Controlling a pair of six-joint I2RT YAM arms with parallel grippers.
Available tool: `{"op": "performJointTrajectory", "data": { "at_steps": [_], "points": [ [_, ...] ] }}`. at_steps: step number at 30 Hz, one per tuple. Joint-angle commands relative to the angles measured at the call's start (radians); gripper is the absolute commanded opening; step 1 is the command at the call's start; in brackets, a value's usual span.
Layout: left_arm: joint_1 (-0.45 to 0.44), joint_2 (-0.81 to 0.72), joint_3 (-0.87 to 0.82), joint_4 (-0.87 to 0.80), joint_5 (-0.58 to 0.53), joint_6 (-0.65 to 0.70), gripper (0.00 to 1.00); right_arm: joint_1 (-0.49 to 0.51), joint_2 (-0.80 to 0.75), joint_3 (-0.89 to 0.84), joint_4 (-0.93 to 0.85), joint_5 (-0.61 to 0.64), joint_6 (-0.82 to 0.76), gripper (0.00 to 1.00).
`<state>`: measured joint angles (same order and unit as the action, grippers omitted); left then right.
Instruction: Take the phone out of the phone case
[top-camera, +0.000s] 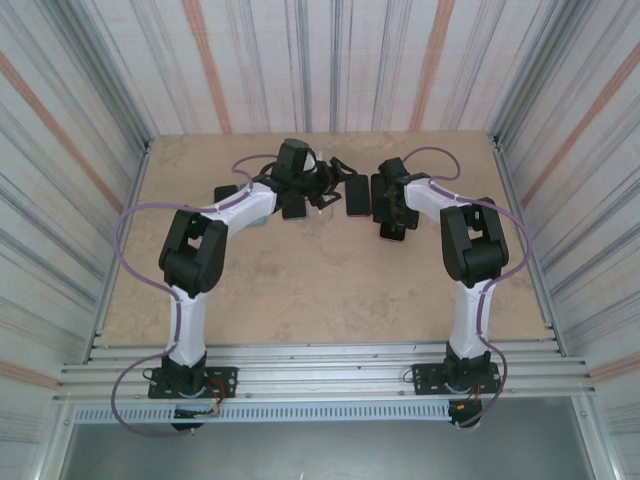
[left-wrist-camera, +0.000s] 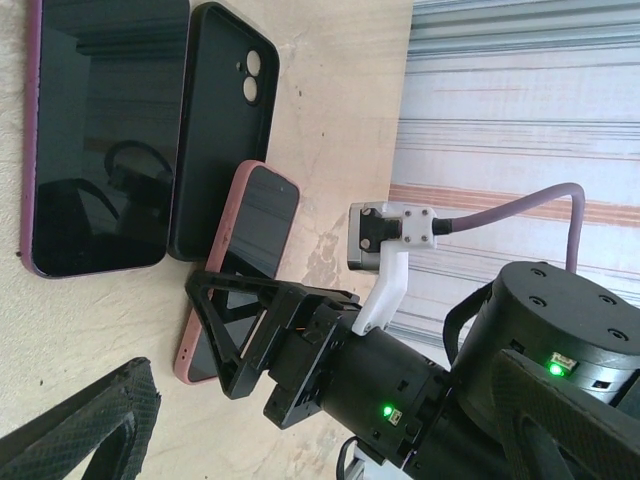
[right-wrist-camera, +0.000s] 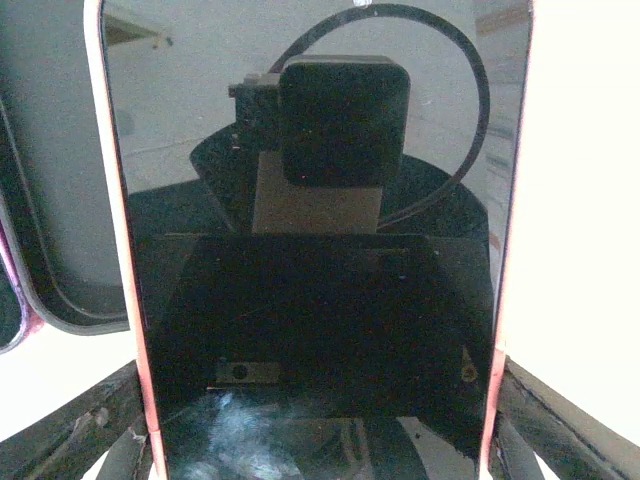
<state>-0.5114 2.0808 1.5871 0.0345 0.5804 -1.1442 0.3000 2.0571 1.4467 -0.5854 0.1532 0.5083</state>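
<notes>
Pink phone (left-wrist-camera: 250, 240): flat on table (left-wrist-camera: 340, 120), screen up, pink rim all round; cannot tell if that rim is a case. In top view it lies toward 3 o'clock of the table.
Right gripper (left-wrist-camera: 210, 335): fingers (right-wrist-camera: 90, 430) spread to the phone's width, one at each long edge of its near end; cannot tell if pinching it.
Case (left-wrist-camera: 225, 130): black, empty, inside up, camera cutout showing; at 11 o'clock of pink phone, just beside.
Purple phone (left-wrist-camera: 100, 130): screen up, at 9 o'clock of case, close alongside.
Left gripper (top-camera: 312, 192): at 9 o'clock of right gripper in top view; one pad (left-wrist-camera: 90, 420) in wrist view; spread wide.
</notes>
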Motion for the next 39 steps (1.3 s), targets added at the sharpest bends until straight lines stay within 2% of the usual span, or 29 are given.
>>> {"op": "performJointTrajectory", "data": {
  "at_steps": [1,4,12,20,23,28,34,39],
  "points": [
    [0.008,-0.054,-0.013,0.015,0.018,0.015,0.89,-0.015,0.022,0.001,-0.031,0.002,0.031,0.64],
    [0.01,-0.056,-0.013,0.013,0.018,0.015,0.89,-0.025,-0.028,-0.009,-0.02,0.009,0.03,0.57],
    [0.011,-0.059,-0.013,0.019,0.018,0.013,0.89,-0.08,-0.232,-0.085,0.043,-0.017,0.009,0.5],
    [0.011,-0.068,-0.024,0.028,0.021,0.007,0.89,-0.191,-0.297,-0.108,0.001,-0.081,-0.092,0.47],
    [0.011,-0.073,-0.022,0.028,0.021,0.013,0.89,-0.211,-0.33,-0.125,0.011,-0.11,-0.19,0.48],
    [0.002,-0.058,0.003,0.014,0.03,0.035,0.89,-0.217,-0.434,-0.197,0.076,-0.252,-0.35,0.47],
    [-0.034,-0.024,0.09,-0.041,0.034,0.12,0.87,-0.199,-0.552,-0.274,0.14,-0.437,-0.421,0.41],
    [-0.075,-0.022,0.182,-0.138,-0.017,0.268,0.81,-0.145,-0.628,-0.304,0.167,-0.516,-0.455,0.4]
  ]
}}
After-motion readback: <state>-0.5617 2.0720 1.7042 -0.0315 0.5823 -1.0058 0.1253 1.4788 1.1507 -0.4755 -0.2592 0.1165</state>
